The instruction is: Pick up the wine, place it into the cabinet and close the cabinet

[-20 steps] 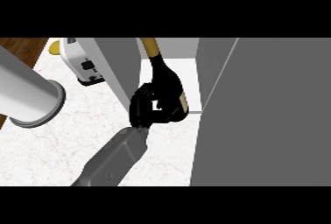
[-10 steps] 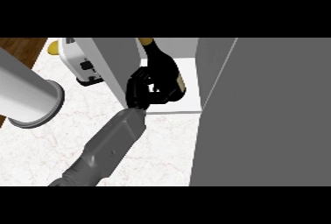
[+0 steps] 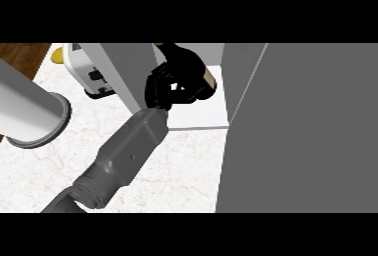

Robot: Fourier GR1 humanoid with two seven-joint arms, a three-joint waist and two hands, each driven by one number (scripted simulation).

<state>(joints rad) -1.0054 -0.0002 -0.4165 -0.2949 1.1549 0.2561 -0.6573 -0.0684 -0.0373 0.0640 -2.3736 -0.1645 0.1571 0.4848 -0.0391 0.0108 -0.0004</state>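
Left hand (image 3: 176, 82) inside cabinet (image 3: 199, 112), between its grey side panel and open door (image 3: 303, 130). Fingers curled round wine (image 3: 209, 82); bottle partly hidden, tan patch showing beside hand, dark part at cabinet's back. Long axis seems to run front to back of cabinet; pointing end unclear. Toaster (image 3: 88, 75) left of cabinet. White cylinder (image 3: 26, 112) further left.

a kitchen: white marble counter (image 3: 184, 165), grey cabinet (image 3: 310, 125), white toaster (image 3: 92, 70) at the back
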